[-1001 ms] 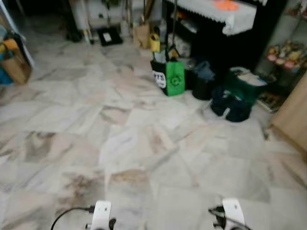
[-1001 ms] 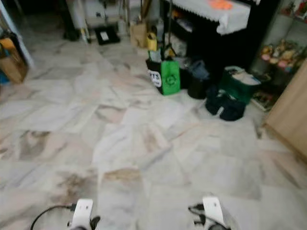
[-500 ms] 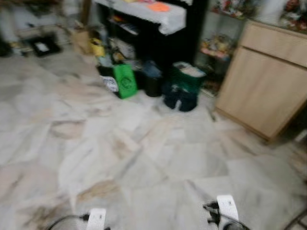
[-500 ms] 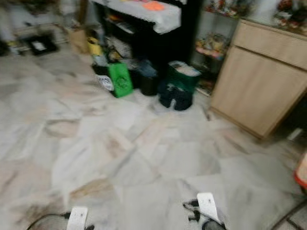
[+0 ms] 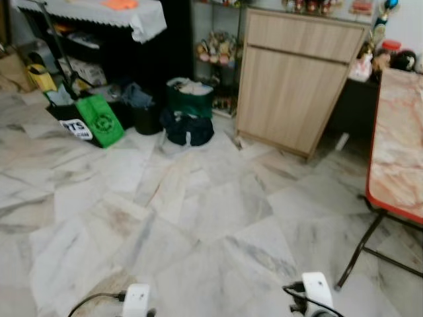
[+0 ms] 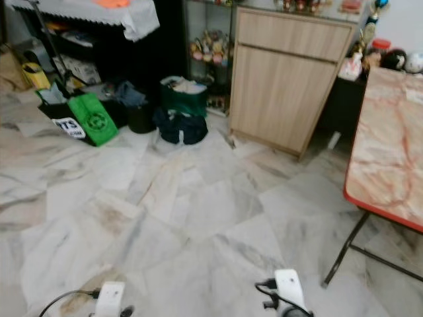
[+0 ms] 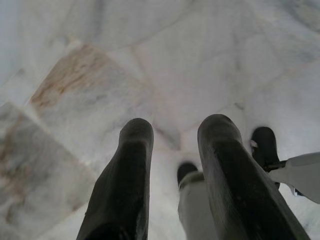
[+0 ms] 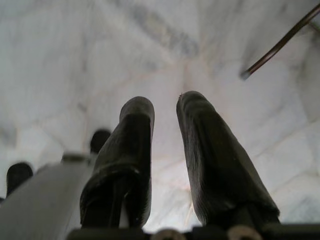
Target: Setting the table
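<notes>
Both grippers (image 7: 172,150) (image 8: 165,145) empty, fingers apart, 1 table (image 5: 396,145) at right.

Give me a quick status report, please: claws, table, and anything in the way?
Both claws open, hanging over marble floor, holding nothing. Red-rimmed table ahead to the right. Wooden cabinet and bags stand off left of the path.

White wrist housings (image 5: 316,290), thin black cables (image 5: 92,298); long, rounded black tool fingers (image 7: 125,185)

A lived-in home: marble floor (image 5: 198,218), wooden cabinet (image 5: 297,99), folding table (image 5: 400,152), shopping bags (image 5: 99,119).
</notes>
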Robot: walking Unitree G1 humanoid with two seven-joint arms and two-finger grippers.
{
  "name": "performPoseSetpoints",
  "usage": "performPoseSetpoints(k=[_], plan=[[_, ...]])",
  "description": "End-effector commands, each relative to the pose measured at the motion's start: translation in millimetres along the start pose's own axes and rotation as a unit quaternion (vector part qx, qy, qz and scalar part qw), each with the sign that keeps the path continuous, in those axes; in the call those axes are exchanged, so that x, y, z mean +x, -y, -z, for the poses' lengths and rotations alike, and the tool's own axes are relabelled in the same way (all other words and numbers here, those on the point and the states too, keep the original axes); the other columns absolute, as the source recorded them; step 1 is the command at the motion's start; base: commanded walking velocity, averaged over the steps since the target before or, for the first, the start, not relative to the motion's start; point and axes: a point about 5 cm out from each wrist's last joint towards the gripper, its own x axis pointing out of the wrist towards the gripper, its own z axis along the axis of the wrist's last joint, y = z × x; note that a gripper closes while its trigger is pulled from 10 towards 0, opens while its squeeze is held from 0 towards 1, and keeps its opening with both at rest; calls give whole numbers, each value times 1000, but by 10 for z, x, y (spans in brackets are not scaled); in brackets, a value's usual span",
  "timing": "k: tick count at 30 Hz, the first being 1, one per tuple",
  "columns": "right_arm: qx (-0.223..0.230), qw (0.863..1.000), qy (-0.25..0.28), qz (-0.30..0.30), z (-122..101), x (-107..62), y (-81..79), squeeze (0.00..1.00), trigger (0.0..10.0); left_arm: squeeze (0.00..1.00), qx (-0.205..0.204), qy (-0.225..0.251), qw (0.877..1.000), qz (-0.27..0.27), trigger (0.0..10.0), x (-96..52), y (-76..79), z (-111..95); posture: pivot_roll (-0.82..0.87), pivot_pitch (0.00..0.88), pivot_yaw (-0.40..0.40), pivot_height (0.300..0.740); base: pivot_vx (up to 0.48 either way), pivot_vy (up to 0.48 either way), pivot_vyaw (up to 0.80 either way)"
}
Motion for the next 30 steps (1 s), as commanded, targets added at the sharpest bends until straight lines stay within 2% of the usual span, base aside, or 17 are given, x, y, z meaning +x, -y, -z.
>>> performPoseSetpoints(k=[1, 11, 24, 30], plan=[[149, 988, -41, 14, 89, -1, -7, 0, 10000, 0, 3, -91, 996, -24, 10000, -143, -705, 343, -22, 0, 59, 740, 0, 0, -788], [144, 989, -42, 12, 97, -2, -12, 0, 10000, 0, 5, -98, 995, -26, 10000, -169, -747, 392, -25, 0, 65, 740, 0, 0, -788], [146, 988, -42, 10, 116, -4, -48, 0, 10000, 0, 27, -98, 995, -19, 10000, -175, -771, 390, -48, 0, 89, 740, 0, 0, -788], [148, 988, -39, 9, 130, -10, -33, 0, 10000, 0, 27, -101, 994, -19, 10000, -189, -776, 427, -47, 0, 82, 740, 0, 0, 0]])
